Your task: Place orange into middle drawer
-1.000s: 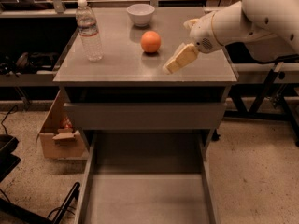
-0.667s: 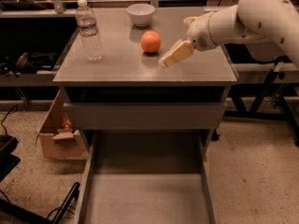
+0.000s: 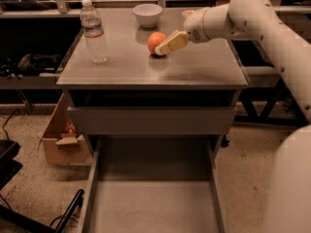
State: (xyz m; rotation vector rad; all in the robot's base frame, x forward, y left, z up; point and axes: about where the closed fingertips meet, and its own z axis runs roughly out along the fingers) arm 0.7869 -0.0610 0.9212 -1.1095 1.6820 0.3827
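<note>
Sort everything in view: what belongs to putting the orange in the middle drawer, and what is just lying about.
Job: orange; gripper, close beside the orange; middle drawer, pulled open.
Lying about: water bottle; white bowl; cardboard box.

Gripper (image 3: 169, 42) is up on the cabinet top (image 3: 194, 67), right against the orange (image 3: 153, 41), and it covers the fruit's right side, so contact there can't be called. The middle drawer (image 3: 155, 205) runs off the bottom edge, its front out of sight. The arm (image 3: 272, 28) leaves the picture on the right. The cardboard box (image 3: 51, 144) sits partly behind the cabinet, its contents too dim to name. The dark shapes (image 3: 29, 64) at far left are unreadable.
</note>
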